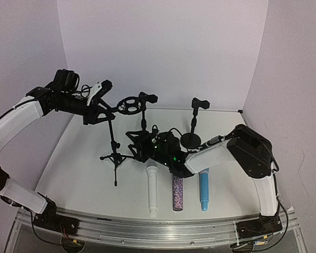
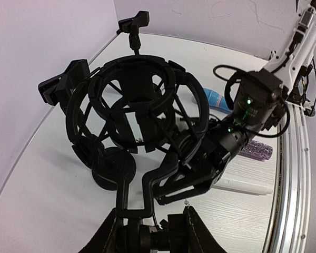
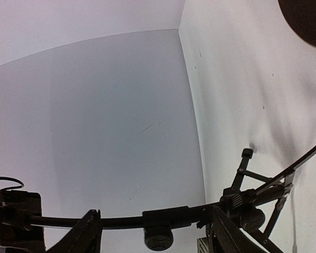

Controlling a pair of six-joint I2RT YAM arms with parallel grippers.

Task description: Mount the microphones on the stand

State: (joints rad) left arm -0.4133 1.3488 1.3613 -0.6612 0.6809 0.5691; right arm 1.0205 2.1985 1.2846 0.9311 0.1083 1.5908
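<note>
Three microphones lie side by side on the table near the front: white (image 1: 152,187), glittery purple (image 1: 177,193), light blue (image 1: 204,188). They also show in the left wrist view: white (image 2: 247,185), purple (image 2: 258,150), blue (image 2: 213,98). A black tripod stand (image 1: 115,153) carries a ring-shaped shock mount (image 1: 129,104) on top. My left gripper (image 1: 106,113) is shut on the mount's swivel joint (image 2: 147,234) below the ring (image 2: 137,105). My right gripper (image 1: 132,143) is low beside the tripod; its fingers stand wide apart, with the stand's pole (image 3: 121,221) and its knob (image 3: 158,238) lying across them.
A desk stand with a round base (image 1: 192,139) and a clip (image 1: 200,104) stands at the back right. Another clip holder (image 1: 146,97) stands behind the shock mount. White walls close in the table on the left, back and right. A metal rail (image 1: 147,226) runs along the front edge.
</note>
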